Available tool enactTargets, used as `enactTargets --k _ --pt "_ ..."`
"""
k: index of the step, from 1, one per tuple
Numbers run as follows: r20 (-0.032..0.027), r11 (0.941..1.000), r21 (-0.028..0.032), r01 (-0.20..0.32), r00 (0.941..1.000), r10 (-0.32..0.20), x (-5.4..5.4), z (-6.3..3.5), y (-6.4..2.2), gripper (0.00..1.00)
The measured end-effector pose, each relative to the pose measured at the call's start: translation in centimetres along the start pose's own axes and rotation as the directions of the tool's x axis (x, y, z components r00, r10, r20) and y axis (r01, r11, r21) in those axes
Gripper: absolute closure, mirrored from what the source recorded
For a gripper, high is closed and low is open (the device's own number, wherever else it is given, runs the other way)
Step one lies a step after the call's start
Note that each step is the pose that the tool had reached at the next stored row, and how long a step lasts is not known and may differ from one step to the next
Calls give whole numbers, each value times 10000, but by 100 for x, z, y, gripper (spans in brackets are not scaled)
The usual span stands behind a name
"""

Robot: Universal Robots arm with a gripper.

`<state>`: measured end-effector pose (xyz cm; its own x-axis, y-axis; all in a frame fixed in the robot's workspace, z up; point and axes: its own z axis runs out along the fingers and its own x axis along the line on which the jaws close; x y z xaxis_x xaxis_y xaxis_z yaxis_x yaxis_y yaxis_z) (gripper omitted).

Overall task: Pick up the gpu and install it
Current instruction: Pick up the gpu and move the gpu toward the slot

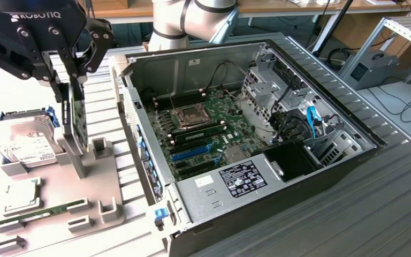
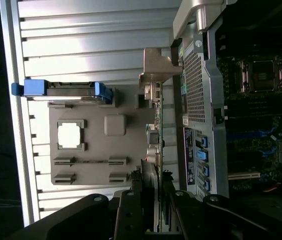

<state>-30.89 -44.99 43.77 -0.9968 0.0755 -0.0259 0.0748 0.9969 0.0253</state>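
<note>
We saw the case (image 1: 320, 176) open on top, leaving a way straight down. Its wall (image 1: 129, 107) stood between the board and the gripper (image 1: 71, 80), which was clamped on the gpu (image 1: 75, 120). Above the blue slots (image 1: 191, 153) there was free room. The drive cage (image 1: 263, 85) and cables (image 1: 311, 119) crowded the exterior view's right. 1 hard drive (image 1: 20, 140) stood just beside the gpu.

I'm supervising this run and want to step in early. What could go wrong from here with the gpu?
1. The gpu hangs on edge above the holder with the gripper at its top; a tilted lift might jam it in the slot.
2. The case wall rises right beside the holder, so the card may clip it on the way over.
</note>
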Motion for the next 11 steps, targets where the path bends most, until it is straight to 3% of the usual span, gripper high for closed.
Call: enactTargets --k 11 --pt "0 10000 0 0 10000 0 -1 -41 1 74"
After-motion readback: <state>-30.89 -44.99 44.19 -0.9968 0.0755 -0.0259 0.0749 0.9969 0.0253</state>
